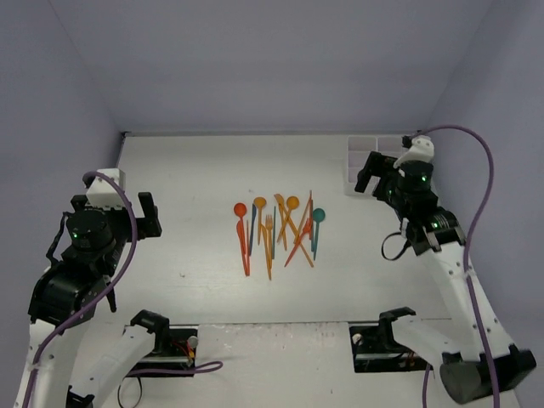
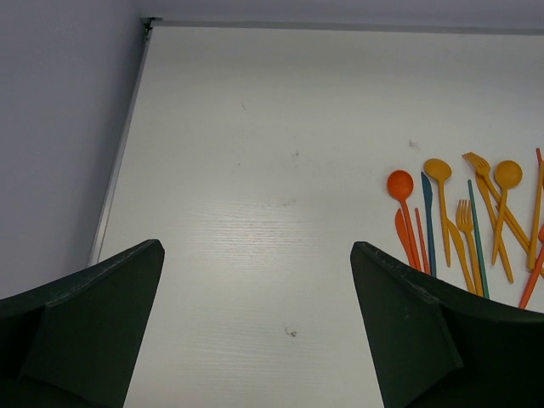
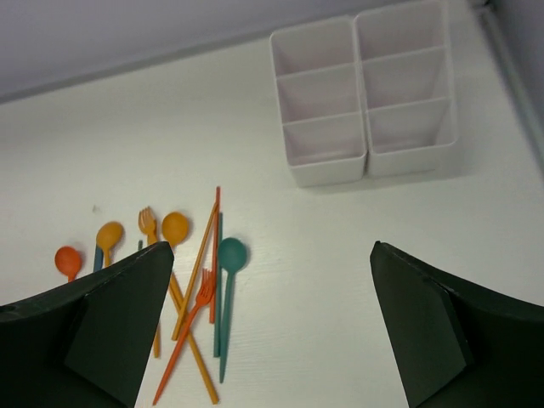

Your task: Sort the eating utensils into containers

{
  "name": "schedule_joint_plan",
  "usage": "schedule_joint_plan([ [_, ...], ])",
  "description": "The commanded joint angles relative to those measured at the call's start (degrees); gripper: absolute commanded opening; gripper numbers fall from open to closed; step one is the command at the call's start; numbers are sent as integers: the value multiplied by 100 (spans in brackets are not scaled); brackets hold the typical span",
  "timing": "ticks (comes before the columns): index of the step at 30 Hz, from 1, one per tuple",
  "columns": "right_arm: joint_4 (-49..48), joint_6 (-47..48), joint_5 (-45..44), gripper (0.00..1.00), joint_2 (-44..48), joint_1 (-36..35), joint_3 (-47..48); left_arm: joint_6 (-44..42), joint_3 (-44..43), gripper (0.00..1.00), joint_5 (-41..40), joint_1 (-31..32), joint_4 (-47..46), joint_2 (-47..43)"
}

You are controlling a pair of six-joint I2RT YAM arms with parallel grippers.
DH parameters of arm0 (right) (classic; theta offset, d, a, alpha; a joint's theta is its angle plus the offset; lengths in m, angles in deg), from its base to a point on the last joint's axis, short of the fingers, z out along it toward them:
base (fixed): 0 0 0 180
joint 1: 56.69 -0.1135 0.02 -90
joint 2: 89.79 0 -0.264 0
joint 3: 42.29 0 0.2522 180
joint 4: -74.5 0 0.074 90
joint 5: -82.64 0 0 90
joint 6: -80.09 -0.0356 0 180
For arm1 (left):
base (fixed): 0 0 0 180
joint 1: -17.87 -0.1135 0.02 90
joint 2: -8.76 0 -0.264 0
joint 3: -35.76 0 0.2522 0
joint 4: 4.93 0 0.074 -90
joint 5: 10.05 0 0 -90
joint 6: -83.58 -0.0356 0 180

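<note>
A loose pile of orange, red and teal utensils [image 1: 279,231] lies at the middle of the table; it also shows in the left wrist view [image 2: 463,223] and the right wrist view [image 3: 191,280]. A teal spoon [image 3: 225,289] lies at the pile's right edge. The white six-compartment tray [image 3: 364,93] stands at the far right, partly hidden by the right arm in the top view [image 1: 365,155]; its compartments look empty. My left gripper [image 1: 144,217] is open and empty, left of the pile. My right gripper [image 1: 370,174] is open and empty, raised near the tray.
The table's left edge [image 2: 115,178] meets a grey wall. The arm bases and cables [image 1: 170,344] sit along the near edge. A purple cable [image 1: 480,170] loops beside the right arm.
</note>
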Motion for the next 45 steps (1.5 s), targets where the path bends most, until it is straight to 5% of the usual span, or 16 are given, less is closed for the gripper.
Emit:
schedule_joint_plan([
  [1, -325, -753, 852, 100, -862, -76, 25, 106, -89, 90, -25, 22, -38, -20],
  [15, -336, -1581, -946, 97, -2316, -1258, -351, 134, 113, 90, -199, 22, 300, -474],
  [27, -558, -2057, -951, 47, -3390, -1388, -325, 132, 302, 90, -102, 22, 466, -719],
  [45, -868, -2083, -654, 36, -4422, -1579, -250, 200, 456, 90, 83, 31, 503, -743],
])
